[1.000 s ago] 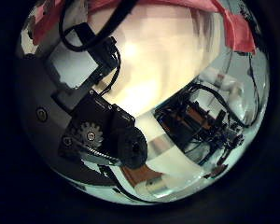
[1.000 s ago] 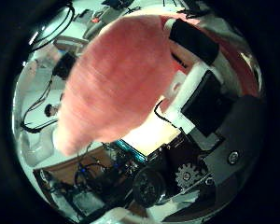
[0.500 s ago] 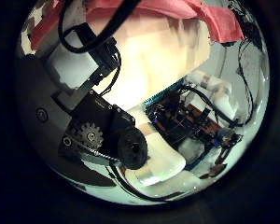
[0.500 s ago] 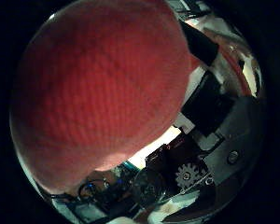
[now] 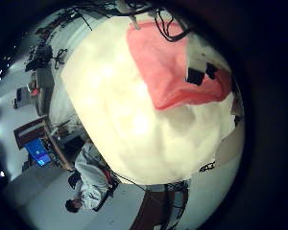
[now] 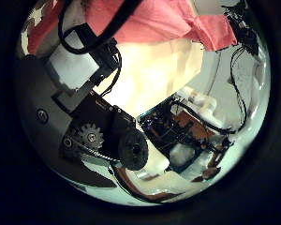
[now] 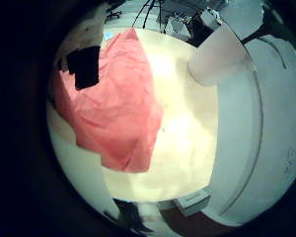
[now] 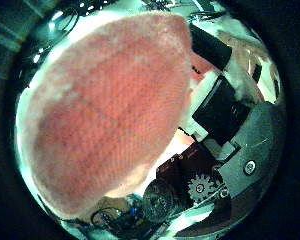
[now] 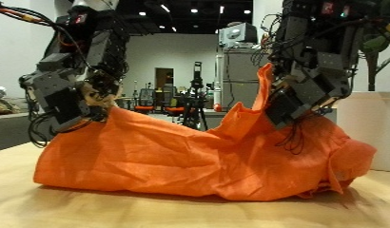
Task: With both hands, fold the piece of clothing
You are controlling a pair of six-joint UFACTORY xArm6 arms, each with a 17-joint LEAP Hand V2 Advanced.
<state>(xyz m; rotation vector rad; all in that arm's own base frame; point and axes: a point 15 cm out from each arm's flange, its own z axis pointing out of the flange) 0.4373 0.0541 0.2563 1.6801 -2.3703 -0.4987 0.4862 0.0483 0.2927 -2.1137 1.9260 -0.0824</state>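
Since a moment ago the rumpled orange cloth garment (image 9: 195, 152) has drawn back from the right hand (image 9: 294, 90), whose fingers (image 9: 274, 104) pinch its raised corner above the pale wooden desk (image 9: 68, 207), while the left hand (image 9: 75, 95) fingers clutch the opposite edge.

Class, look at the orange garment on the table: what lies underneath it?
The orange garment rests on the pale wooden table, with both upper corners lifted by the left hand and right hand. Anything beneath the heaped cloth is covered and cannot be seen.
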